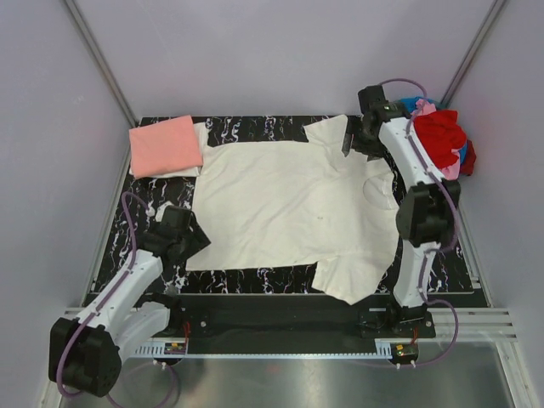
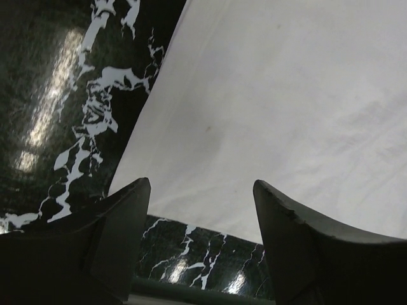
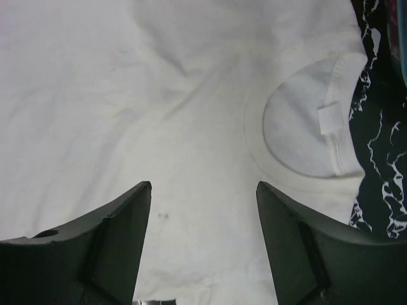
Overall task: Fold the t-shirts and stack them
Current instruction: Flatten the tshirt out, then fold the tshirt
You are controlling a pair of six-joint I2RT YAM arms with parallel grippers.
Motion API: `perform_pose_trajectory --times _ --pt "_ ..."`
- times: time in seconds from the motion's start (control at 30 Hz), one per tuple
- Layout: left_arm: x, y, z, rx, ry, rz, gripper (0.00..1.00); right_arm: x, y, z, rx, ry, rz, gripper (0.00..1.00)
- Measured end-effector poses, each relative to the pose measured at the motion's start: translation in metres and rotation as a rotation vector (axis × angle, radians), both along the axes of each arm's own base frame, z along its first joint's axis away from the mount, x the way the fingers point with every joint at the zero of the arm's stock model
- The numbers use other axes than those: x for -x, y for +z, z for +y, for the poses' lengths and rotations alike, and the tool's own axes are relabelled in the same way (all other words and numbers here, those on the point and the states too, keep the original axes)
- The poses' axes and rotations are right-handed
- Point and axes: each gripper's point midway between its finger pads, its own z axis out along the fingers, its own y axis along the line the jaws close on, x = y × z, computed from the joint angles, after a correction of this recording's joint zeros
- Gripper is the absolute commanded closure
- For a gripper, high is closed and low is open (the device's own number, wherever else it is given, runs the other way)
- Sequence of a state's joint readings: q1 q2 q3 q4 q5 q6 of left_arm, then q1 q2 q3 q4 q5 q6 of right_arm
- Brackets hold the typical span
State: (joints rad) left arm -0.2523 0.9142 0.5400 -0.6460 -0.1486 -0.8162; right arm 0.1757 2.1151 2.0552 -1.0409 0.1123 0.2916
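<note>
1. Top view. The left pincer (image 1: 189, 240), released, is hovering at the hem of the cream t-shirt (image 1: 289, 200) towards the desk's near-left corner. The right pincer (image 1: 350, 140), likewise released, is hanging over the far sleeve near the far-right corner. The cream shirt is lying flat and unfolded across the desk (image 1: 157, 200). A salmon-pink t-shirt (image 1: 166, 146) is sitting folded at the far-left corner on a white one (image 1: 199, 136). A heap of red, pink and blue shirts (image 1: 442, 136) is waiting at the far-right corner. Apparently two are done and the rest are left.
2. Left wrist view. Fingers are standing apart, empty, above the hem edge; most of the shirt is running out of frame.
3. Right wrist view. Fingers are gaping, empty, beside the collar (image 3: 305, 127); the heap's shirt count is proving hard to make out.
</note>
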Motion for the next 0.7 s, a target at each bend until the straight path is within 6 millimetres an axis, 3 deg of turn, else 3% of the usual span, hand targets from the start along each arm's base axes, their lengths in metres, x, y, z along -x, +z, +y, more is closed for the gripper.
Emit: perform_pose_trajectory --times 0.1,0.17,0.23,0.33,0.4,0.47,0.57,0.63,0.7 --pt "0.014 -0.009 -0.003 -0.01 0.021 0.048 0.36 0.042 0.055 0.015 -0.058 0.018 -0.129 0.25" --pt "0.025 -0.02 -0.004 -0.008 0.03 0.081 0.37 0.086 0.068 0.031 -0.114 0.055 -0.16 0.25" --pt "0.037 -0.032 -0.001 -0.015 0.048 0.125 0.37 0.12 0.061 0.047 -0.174 0.097 -0.158 0.25" --pt "0.048 -0.042 0.004 -0.025 0.082 0.159 0.37 0.163 0.016 0.058 -0.218 0.123 -0.051 0.24" --pt "0.047 -0.04 0.006 -0.027 0.102 0.148 0.38 0.184 -0.016 0.058 -0.221 0.118 0.038 0.24" --pt "0.047 -0.041 0.008 -0.033 0.12 0.148 0.38 0.202 -0.037 0.056 -0.217 0.107 0.107 0.24" --pt "0.047 -0.042 0.009 -0.033 0.138 0.147 0.39 0.216 -0.042 0.057 -0.237 0.104 0.123 0.23" --pt "0.048 -0.042 0.01 -0.035 0.144 0.146 0.4 0.221 -0.032 0.058 -0.258 0.103 0.088 0.22" --pt "0.047 -0.042 0.011 -0.039 0.15 0.144 0.49 0.226 -0.019 0.059 -0.283 0.099 0.038 0.22"
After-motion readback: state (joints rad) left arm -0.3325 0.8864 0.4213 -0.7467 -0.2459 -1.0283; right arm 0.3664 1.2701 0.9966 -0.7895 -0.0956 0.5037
